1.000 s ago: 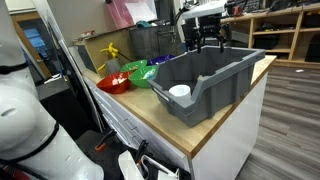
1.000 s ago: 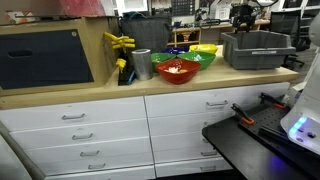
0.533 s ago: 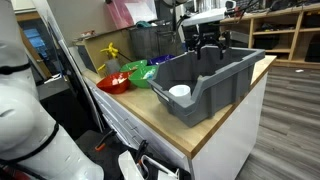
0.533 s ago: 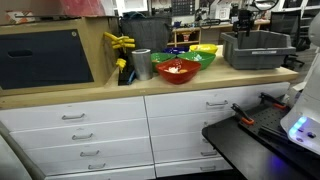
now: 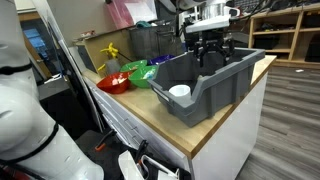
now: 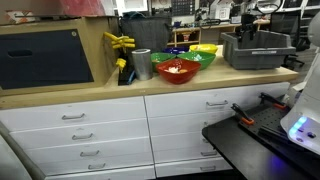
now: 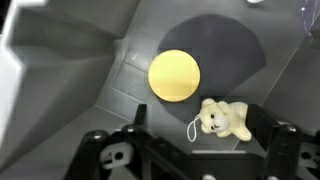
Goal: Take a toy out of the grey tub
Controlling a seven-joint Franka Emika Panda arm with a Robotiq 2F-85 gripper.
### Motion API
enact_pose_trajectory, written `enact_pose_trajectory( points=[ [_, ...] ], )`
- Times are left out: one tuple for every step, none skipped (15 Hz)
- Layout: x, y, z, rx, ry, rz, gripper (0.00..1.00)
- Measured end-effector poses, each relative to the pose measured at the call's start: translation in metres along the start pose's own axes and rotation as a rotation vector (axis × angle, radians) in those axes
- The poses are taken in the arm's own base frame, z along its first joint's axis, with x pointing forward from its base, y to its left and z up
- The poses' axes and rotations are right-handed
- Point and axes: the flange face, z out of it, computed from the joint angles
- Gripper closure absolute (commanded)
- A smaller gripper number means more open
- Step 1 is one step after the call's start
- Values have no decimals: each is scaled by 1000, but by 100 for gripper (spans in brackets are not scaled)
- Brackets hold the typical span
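The grey tub stands on the wooden counter and shows in both exterior views. My gripper hangs over the tub's far part, its fingers dipping past the rim; it also shows in an exterior view. In the wrist view the gripper is open, its dark fingers on either side of a small cream teddy bear lying on the tub floor, nearer the right finger. A yellow round disc lies just beyond the bear. Nothing is held.
A pale round object sits at the tub's scooped front. Red, green and blue bowls stand beside the tub, with a black mesh basket behind. A metal cup and a yellow toy stand further along the counter.
My gripper has moved mainly down, into the tub. The tub and bowls have not moved.
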Motion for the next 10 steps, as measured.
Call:
enact_pose_trajectory(
  points=[
    [0,0,0,0,0,-1,0],
    [0,0,0,0,0,-1,0],
    [0,0,0,0,0,-1,0],
    [0,0,0,0,0,-1,0],
    [0,0,0,0,0,-1,0],
    [1,-1,0,-1,1,-1,0],
    [2,-2,0,-3,11,-3,0],
    [4,-3,0,-8,25,-6,0],
    [6,-6,1,-12,40,-11,0],
    [9,-10,3,-17,56,-19,0]
  ],
)
